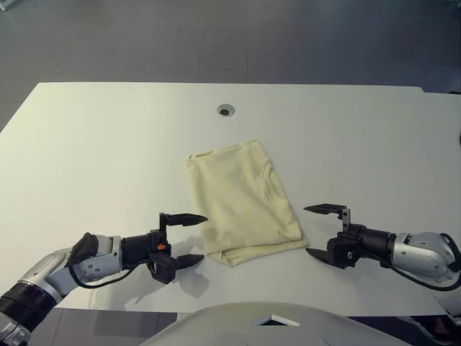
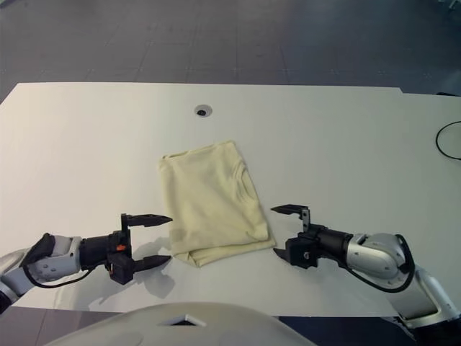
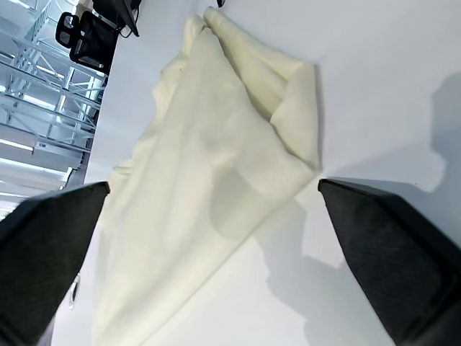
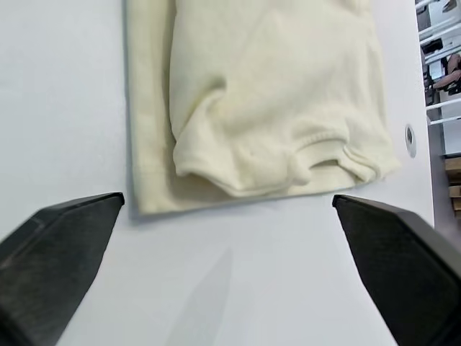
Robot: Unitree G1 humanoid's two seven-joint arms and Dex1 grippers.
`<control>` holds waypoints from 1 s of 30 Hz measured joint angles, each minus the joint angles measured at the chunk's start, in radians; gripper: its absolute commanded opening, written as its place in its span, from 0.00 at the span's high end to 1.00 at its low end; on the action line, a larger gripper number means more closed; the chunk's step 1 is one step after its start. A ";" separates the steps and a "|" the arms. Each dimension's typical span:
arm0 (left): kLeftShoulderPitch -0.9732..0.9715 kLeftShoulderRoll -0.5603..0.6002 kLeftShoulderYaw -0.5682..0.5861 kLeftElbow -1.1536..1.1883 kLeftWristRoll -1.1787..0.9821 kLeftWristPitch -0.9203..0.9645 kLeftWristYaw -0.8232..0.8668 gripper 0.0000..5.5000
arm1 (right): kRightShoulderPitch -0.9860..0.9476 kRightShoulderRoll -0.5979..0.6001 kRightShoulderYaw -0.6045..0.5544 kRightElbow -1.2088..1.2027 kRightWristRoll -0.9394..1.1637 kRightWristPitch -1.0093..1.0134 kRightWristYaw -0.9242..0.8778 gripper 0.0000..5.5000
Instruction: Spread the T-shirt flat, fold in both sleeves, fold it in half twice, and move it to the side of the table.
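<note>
Looked onto a broad white table (image 1: 86,144), a round hole (image 1: 226,110) near its far edge; met dark grey tiled floor (image 1: 216,36) beyond; caught a black cable (image 2: 437,141) looping at right.

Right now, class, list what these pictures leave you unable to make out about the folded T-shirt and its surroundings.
T-shirt: sleeves and underside, hidden under its own folds in every view.
Cable: cut off by the right eye view's edge.
Table hole: its inside is too small, eye views.

White table (image 1: 86,144), folded T-shirt (image 1: 241,202) atop
</note>
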 measured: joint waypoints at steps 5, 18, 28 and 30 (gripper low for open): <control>-0.017 -0.057 0.016 0.017 0.044 -0.010 0.000 0.02 | -0.028 0.013 0.042 0.042 -0.063 -0.080 -0.069 0.02; -0.048 -0.129 0.020 0.064 0.101 -0.025 -0.011 0.02 | -0.067 0.019 0.105 0.117 -0.217 -0.188 -0.218 0.20; -0.091 -0.160 -0.017 0.097 0.096 -0.028 -0.072 0.25 | -0.099 0.016 0.152 0.159 -0.250 -0.206 -0.228 0.51; -0.094 -0.163 -0.023 0.104 0.095 -0.029 -0.077 0.32 | -0.105 0.016 0.160 0.165 -0.254 -0.207 -0.228 0.58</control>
